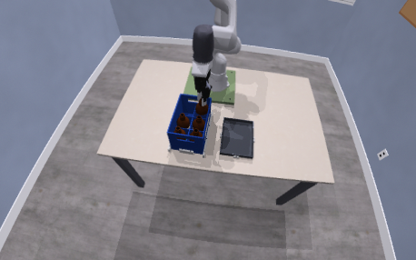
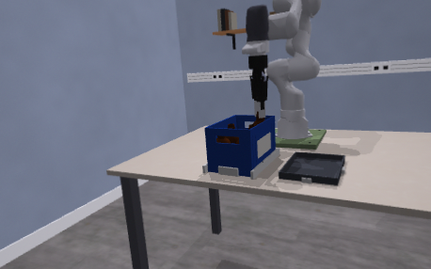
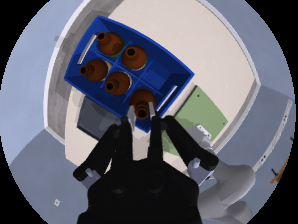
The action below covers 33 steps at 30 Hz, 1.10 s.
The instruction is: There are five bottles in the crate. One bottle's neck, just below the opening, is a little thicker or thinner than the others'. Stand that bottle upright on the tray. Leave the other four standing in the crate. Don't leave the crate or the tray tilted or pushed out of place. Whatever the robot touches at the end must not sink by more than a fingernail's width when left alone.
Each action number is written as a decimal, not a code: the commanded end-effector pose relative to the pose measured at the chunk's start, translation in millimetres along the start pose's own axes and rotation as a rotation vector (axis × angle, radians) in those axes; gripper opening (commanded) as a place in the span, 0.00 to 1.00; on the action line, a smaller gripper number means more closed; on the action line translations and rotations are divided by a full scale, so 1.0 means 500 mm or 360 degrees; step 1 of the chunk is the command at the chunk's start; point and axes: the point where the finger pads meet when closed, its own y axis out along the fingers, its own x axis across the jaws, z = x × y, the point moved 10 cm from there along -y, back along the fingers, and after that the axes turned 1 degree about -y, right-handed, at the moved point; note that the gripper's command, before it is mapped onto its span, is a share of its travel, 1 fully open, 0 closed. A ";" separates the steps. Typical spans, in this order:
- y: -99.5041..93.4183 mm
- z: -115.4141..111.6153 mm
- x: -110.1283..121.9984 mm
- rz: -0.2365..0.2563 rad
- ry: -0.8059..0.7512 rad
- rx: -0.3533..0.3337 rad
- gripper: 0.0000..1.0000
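Claw pointing down, its fingers clamped on the neck of a brown bottle in the far right compartment of a blue crate. Whether its base is off the crate floor cannot be told, nor whether its neck is the odd one.

The step in hand looks like testing or drawing out this bottle. It calls for a firm, centred grip and a slow, straight lift, since any sideways pull could drag the crate or tip the bottle against a divider. The base should clear the rim before the arm swings right.

The right wall stands close beside the bottle; the far left compartment is vacant, giving some room there. The other four bottles fill the middle and near compartments. Right of the crate, across a strip of counter, lies a dark, low-rimmed tray, with no bottle on it.
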 end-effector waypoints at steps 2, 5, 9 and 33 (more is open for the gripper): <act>-0.005 0.003 0.001 0.0003 -0.0004 0.0005 0.10; -0.005 0.003 0.001 0.0003 -0.0004 0.0005 0.10; -0.005 0.003 0.001 0.0003 -0.0004 0.0005 0.10; -0.013 0.003 0.001 0.0003 -0.0004 0.0005 0.10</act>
